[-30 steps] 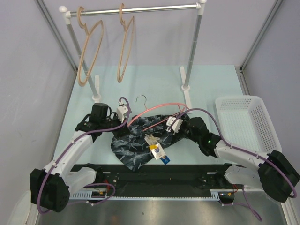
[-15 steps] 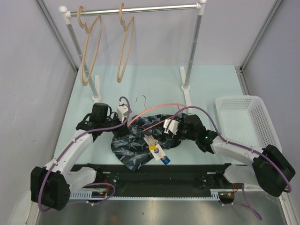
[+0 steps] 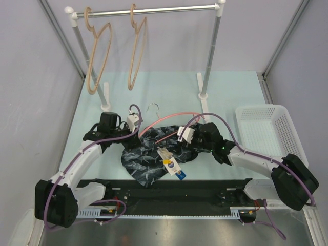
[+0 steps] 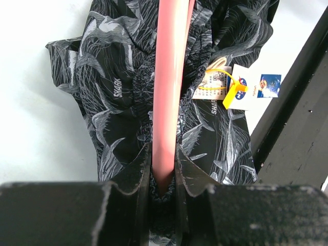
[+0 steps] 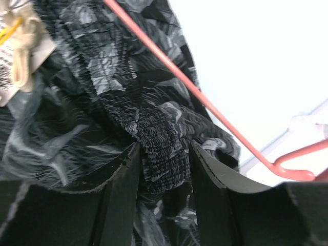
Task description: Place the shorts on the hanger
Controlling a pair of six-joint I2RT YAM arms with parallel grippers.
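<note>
The dark shark-print shorts [image 3: 148, 161] lie crumpled on the table between the arms, with their yellow-blue tag [image 3: 174, 168] on top. The pink hanger [image 3: 177, 115] lies over them, its silver hook [image 3: 152, 107] pointing to the far side. My left gripper [image 3: 134, 141] is shut on the hanger's pink bar [image 4: 169, 92], with shorts fabric [image 4: 118, 97] under it and the tag [image 4: 241, 89] to the right. My right gripper [image 3: 191, 145] is part open around the gathered elastic waistband [image 5: 161, 136] of the shorts, and the hanger's thin pink wire [image 5: 205, 100] runs just beyond it.
Two tan wooden hangers [image 3: 97, 51] [image 3: 137, 48] hang on the rail [image 3: 154, 10] at the back. The rail's white feet [image 3: 204, 102] stand behind the shorts. A white basket [image 3: 269, 133] sits at the right. A black strip [image 3: 174, 192] runs along the near edge.
My right gripper has moved a little to the left and opened partway around the waistband, and the hanger and its hook have shifted slightly left. The left arm has hardly moved.
</note>
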